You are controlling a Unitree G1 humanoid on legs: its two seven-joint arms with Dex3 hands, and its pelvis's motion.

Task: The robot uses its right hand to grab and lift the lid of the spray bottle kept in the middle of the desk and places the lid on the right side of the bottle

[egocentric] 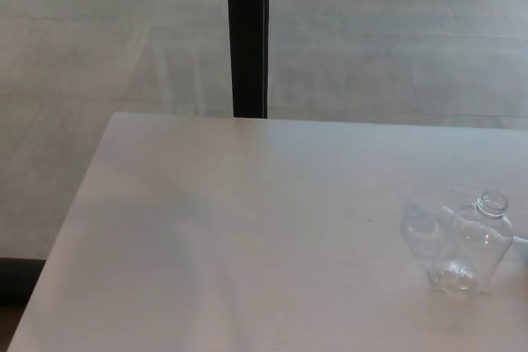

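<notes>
You see the clear spray bottle (470, 246) upright near the right edge of the white desk (247, 228), its neck open, no lid on it. Neither hand shows, so you cannot tell finger state. A black post (247, 35) stands beyond the far edge.

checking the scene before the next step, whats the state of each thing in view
spray bottle: clear, upright near the desk's right edge, neck open, no lid on it
desk: white top, bears only the bottle in view
lid: not visible in the head view
left hand: not in view
right hand: not in view
</notes>
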